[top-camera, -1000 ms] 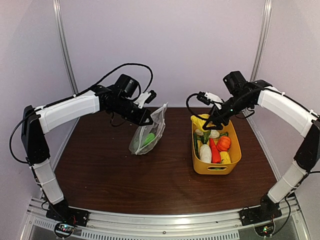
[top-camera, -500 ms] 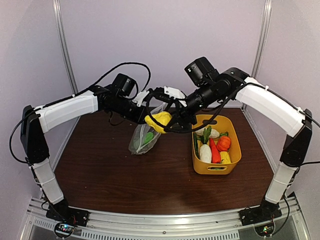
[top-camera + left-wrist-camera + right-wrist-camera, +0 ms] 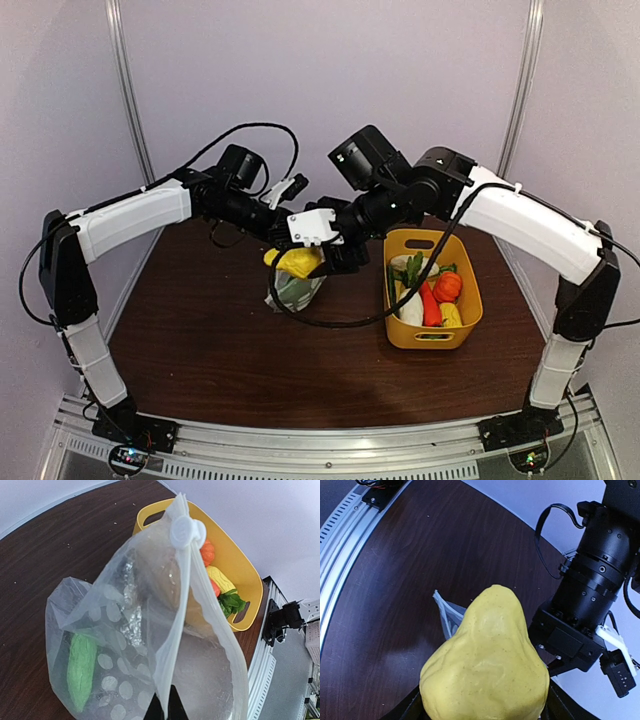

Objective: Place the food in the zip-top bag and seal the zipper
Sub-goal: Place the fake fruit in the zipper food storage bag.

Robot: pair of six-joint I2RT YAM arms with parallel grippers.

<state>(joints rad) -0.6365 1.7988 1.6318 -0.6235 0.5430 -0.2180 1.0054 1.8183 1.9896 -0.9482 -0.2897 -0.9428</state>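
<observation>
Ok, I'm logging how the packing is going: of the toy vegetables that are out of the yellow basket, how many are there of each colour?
Green: 1, the green piece inside the bag
Yellow: 1, the yellow piece held in the right gripper
Total: 2

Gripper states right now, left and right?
Left gripper: shut on the zipper edge of the clear dotted plastic zip-top bag.
Right gripper: shut on a lumpy yellow plastic toy vegetable.
</observation>
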